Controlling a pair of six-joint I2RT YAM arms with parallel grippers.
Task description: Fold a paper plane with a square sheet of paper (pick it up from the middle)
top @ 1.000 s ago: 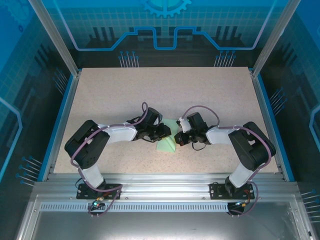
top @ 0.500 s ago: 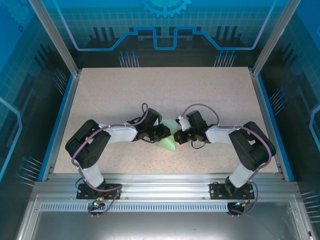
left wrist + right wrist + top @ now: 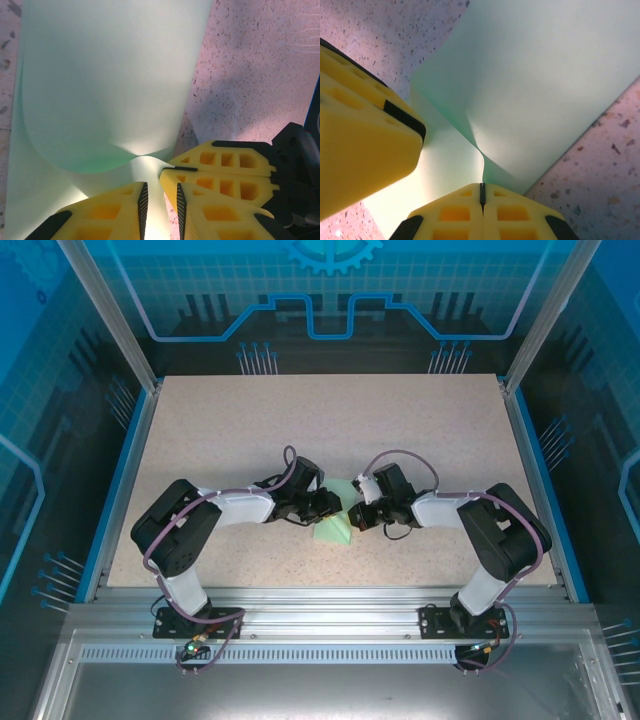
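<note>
**Item:** thin pale mint-green square sheet of paper [image 3: 334,531], lying mid-table toward the near edge, part flat, part lifting in a curved flap between both wrists.

**Holders:** right gripper [image 3: 482,193], yellow fingers clenched on a gathered pleat of the sheet. Left gripper [image 3: 153,189], pads standing a slit apart with the pleat running up between them. They are not biting.

**Hazards:** the two grippers are sitting almost touching, so opposed pulling would be risking a tear or a stray crumple. With the left pads open, the sheet is at risk of slipping and the crease drifting off centre. Fingertips are crowding and may be colliding.

**Surroundings:** speckled beige tabletop [image 3: 250,430]; blue-edged enclosure walls [image 3: 130,455]; aluminium rail [image 3: 320,606] at the arm bases. Only the other arm is obstructing either gripper.
</note>
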